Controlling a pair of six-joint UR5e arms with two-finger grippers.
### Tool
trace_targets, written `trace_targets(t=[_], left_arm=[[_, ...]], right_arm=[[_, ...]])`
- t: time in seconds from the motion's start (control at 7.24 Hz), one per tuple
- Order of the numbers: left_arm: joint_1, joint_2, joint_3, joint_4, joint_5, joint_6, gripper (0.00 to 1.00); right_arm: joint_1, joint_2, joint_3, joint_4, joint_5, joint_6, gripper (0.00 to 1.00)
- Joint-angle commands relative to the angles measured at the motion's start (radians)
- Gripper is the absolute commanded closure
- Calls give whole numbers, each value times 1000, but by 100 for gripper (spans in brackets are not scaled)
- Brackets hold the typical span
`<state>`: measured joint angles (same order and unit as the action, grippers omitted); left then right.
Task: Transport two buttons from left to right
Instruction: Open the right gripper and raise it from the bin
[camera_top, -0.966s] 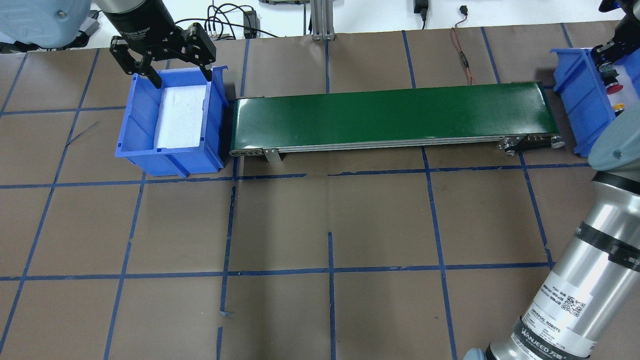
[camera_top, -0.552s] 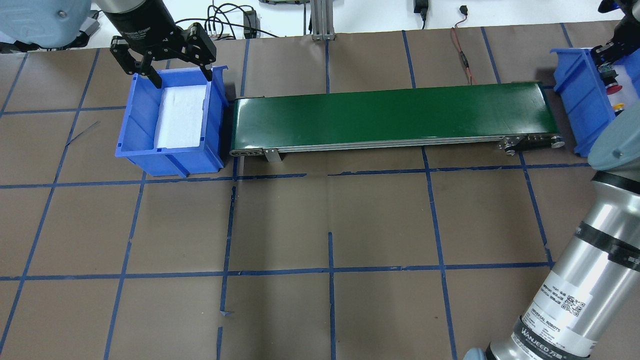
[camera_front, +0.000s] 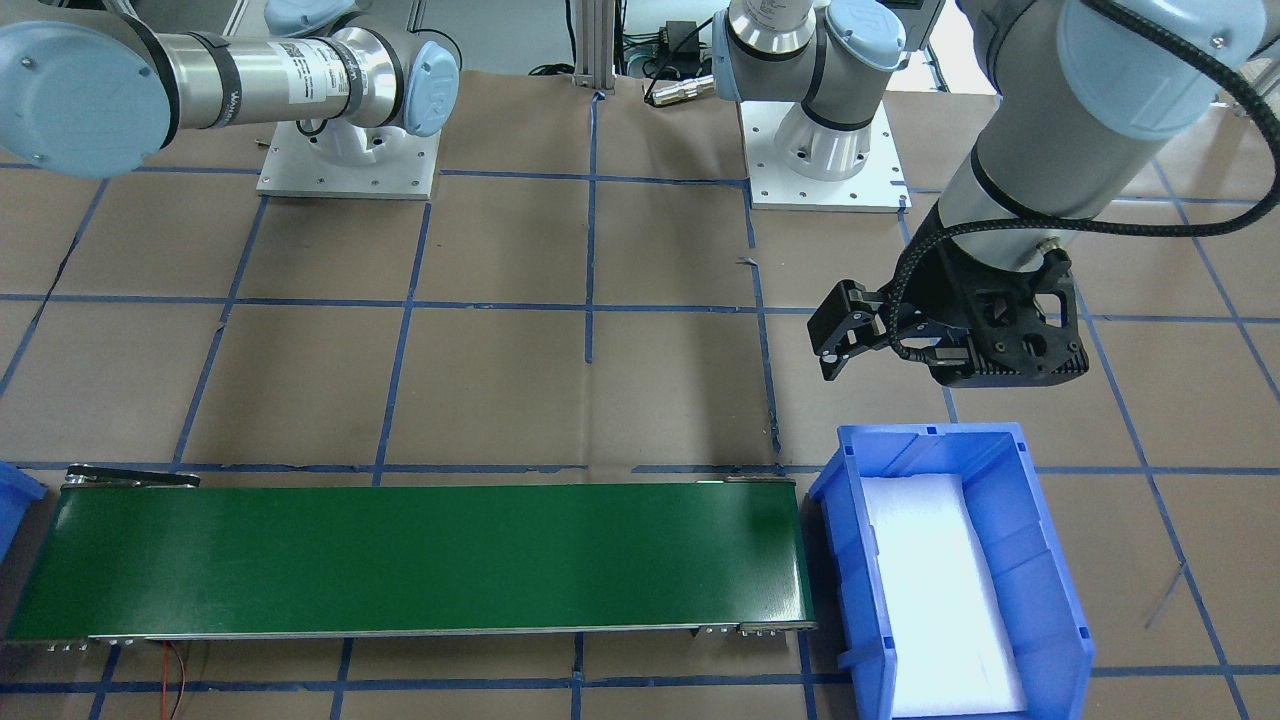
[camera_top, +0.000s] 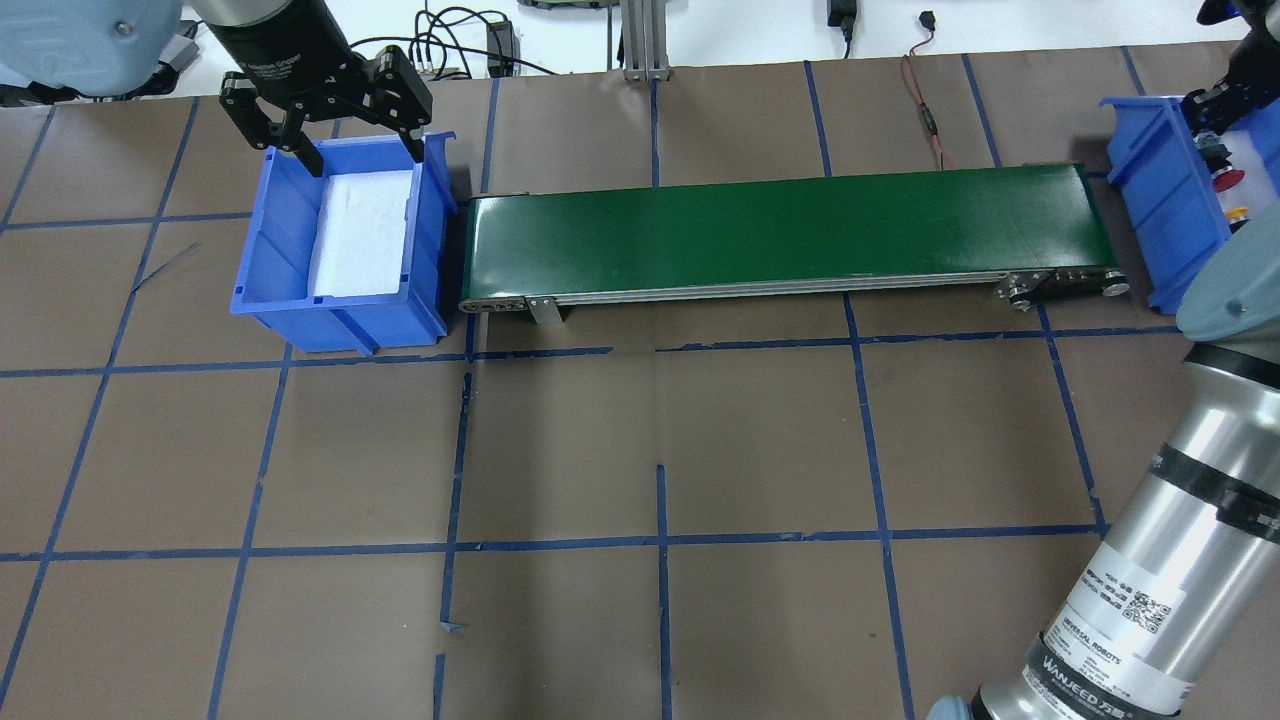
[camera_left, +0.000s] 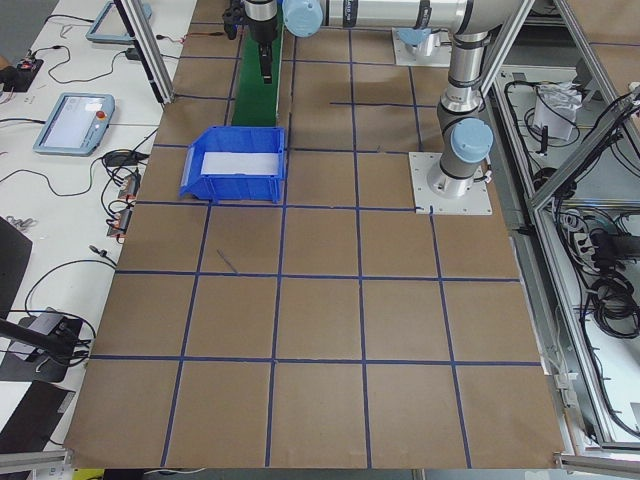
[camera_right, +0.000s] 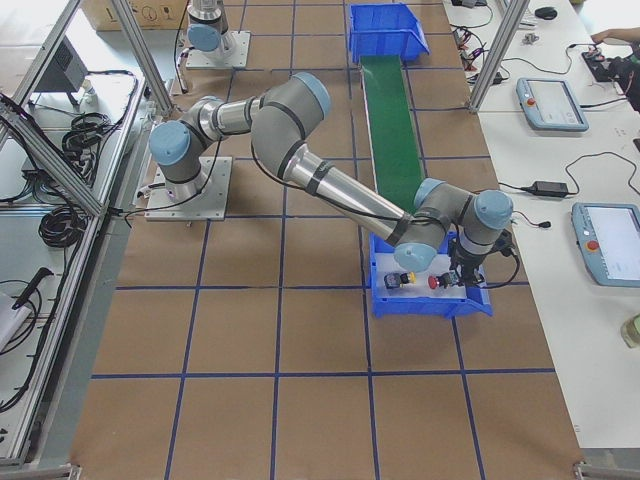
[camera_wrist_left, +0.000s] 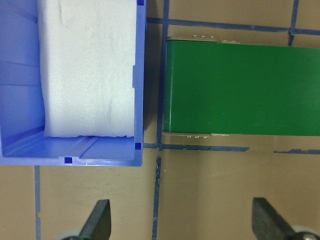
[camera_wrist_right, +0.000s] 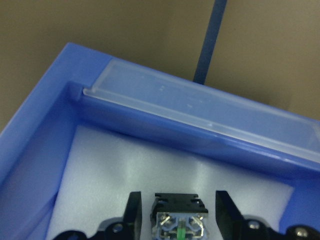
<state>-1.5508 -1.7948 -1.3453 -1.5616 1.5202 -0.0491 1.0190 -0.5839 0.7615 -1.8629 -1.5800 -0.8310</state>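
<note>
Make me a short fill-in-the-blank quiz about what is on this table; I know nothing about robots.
The long belt between the two blue bins is coloured ____. The left gripper, near the bin with the white foam pad, holds nothing and is ____, not shut. In the other bin lie a red button and a ____ one.
Missing words: green; open; yellow.
</note>
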Motion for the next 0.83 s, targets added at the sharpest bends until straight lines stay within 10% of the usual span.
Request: trace_targets(t=[0.0,0.69], left_arm=[[0,0,0,-2,0,0,0],[2,0,0,0,0,0,0]], right_arm=[[0,-69,-7,98,0,0,41],[68,-344,12,443,60,13,34]])
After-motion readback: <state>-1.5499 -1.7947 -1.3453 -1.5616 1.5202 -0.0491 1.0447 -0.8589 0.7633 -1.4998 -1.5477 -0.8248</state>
